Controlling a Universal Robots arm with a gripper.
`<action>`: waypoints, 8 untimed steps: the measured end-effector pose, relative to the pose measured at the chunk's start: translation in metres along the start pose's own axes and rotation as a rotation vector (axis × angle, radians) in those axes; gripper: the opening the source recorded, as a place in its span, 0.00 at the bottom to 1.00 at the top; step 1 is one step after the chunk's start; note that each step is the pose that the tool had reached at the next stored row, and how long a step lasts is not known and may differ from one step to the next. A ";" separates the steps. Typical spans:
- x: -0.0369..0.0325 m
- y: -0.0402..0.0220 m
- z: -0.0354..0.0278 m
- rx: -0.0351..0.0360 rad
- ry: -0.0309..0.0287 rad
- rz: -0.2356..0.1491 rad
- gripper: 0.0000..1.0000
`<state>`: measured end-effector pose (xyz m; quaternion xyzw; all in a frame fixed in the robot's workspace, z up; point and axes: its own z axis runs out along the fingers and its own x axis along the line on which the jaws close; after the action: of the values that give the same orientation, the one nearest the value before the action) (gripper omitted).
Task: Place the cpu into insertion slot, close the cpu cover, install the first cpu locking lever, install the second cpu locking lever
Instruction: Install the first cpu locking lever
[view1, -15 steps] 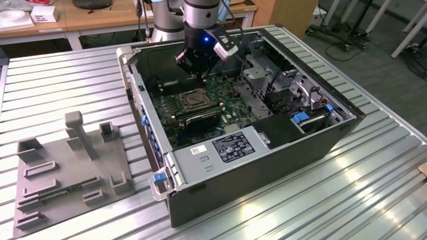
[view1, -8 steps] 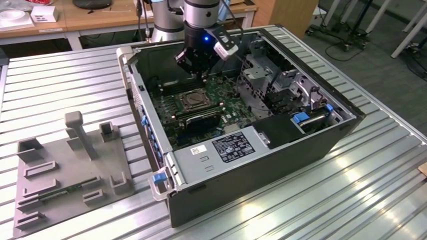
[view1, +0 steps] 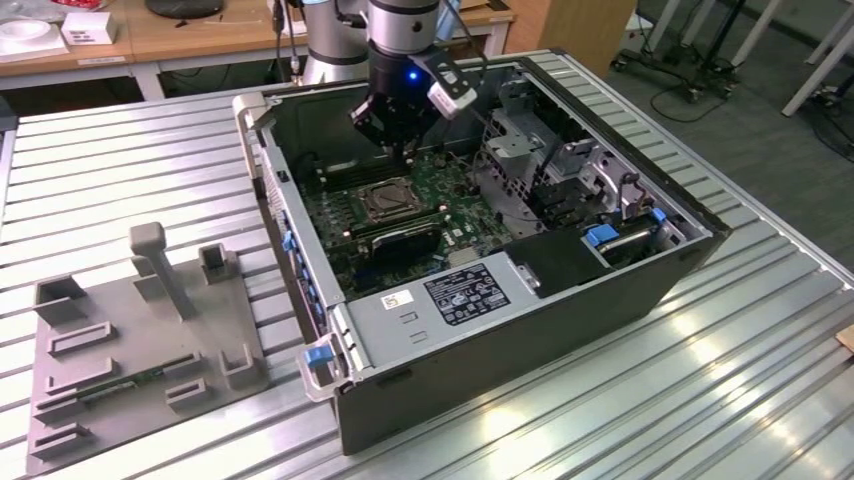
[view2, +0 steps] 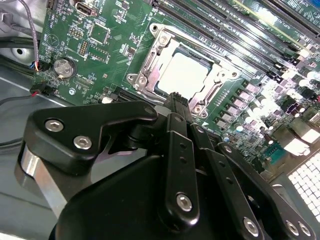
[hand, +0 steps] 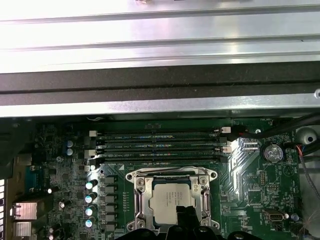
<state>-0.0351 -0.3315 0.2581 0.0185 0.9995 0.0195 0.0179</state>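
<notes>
**CPU seated, cover down**

In both wrist views the cpu (hand: 166, 198) lies in the insertion slot (hand: 139, 201), framed by the cpu cover (view2: 150, 62). The exterior view shows the gripper (view1: 396, 143) hovering above the motherboard (view1: 447, 190); its finger spread cannot be told.

An open black desktop computer case (view1: 561, 300) lies on its side on the ribbed silvery metal bench (view1: 747, 400). Inside it sits a green motherboard (view1: 441, 215), with long black memory slots (hand: 160, 142) and a round silver coin battery (hand: 271, 152) (near a bundle of thin wires). On the exterior view's left rests a flat grey fixture plate with upright blocks (view1: 134, 340). A wooden desk (view1: 200, 35) stands far behind.
</notes>
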 end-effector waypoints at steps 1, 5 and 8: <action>0.0000 0.0000 -0.0002 0.0000 0.0000 0.000 0.10; 0.0000 0.0001 -0.0011 0.0000 0.0000 0.000 0.10; -0.0001 0.0001 -0.0018 0.0001 0.0001 0.000 0.10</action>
<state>-0.0351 -0.3315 0.2599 0.0185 0.9995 0.0195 0.0178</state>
